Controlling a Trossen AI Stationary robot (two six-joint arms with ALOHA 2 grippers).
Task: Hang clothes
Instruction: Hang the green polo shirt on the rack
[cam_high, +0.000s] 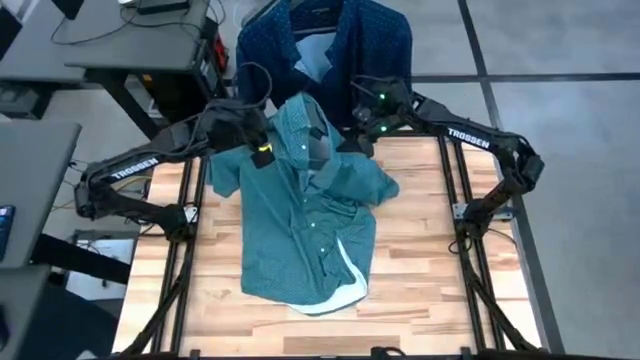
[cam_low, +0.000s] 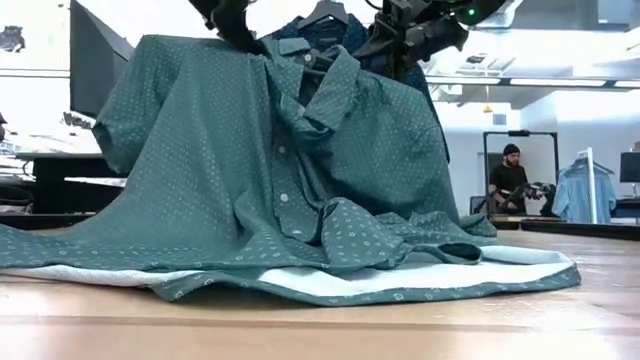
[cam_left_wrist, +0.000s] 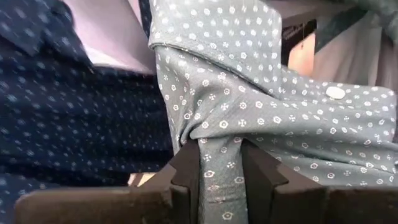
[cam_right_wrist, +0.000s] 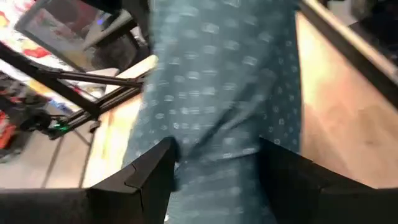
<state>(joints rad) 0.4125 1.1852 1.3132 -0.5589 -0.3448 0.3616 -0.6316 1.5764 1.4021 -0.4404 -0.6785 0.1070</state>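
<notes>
The wooden worktop (cam_high: 420, 260) carries the teal-green shirt (cam_high: 300, 230), whose hem lies spread toward the near edge while its collar end is lifted at the far edge. Beyond that edge the navy dotted shirt (cam_high: 360, 40) already hangs. The left gripper (cam_high: 258, 140) is clamped on a bunched fold near the collar; the right gripper (cam_high: 362, 132) has cloth between its fingers and seems to pinch it. The lift looks under way; next the collar needs raising toward a hanger.
</notes>
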